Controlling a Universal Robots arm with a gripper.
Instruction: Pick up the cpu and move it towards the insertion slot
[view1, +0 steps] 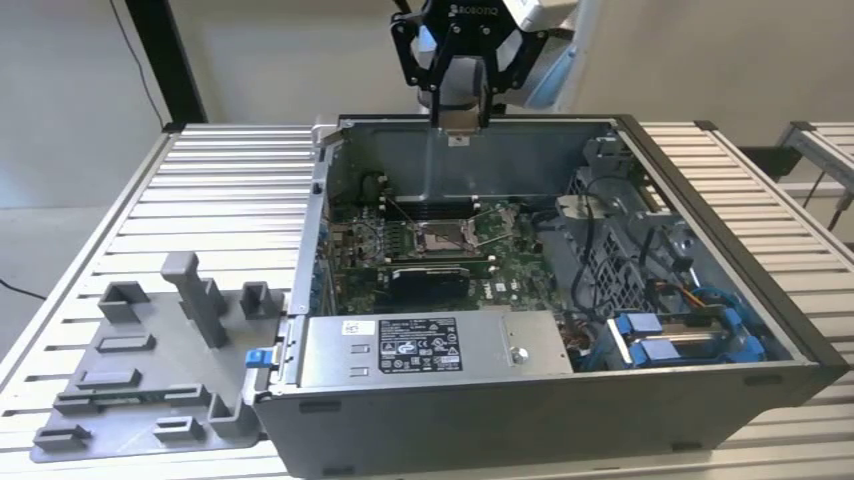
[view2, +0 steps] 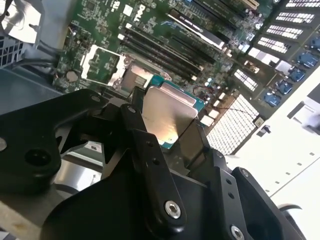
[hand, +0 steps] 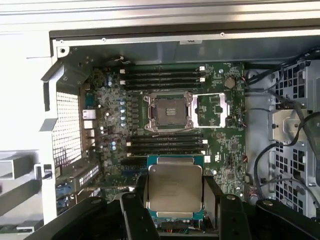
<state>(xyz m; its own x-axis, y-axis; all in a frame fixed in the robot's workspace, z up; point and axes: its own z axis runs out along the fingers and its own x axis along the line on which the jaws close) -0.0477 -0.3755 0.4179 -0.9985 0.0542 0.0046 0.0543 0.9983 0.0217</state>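
Gripper (hand: 175, 200) clamping cpu (hand: 175, 187)

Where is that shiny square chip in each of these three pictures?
Exterior view: the cpu hangs small in the hand, at the top edge of the open computer case's rear wall.
First wrist view: the cpu sits large between the hand's black fingers, in front of the green board.
Second wrist view: the cpu shows tilted, clamped by the fingers.
Shared landmark: the insertion slot, its metal frame flipped open.

Cpu (hand: 175, 187) top: brushed matt metal; gripper (hand: 176, 202) links: black matt, smooth.
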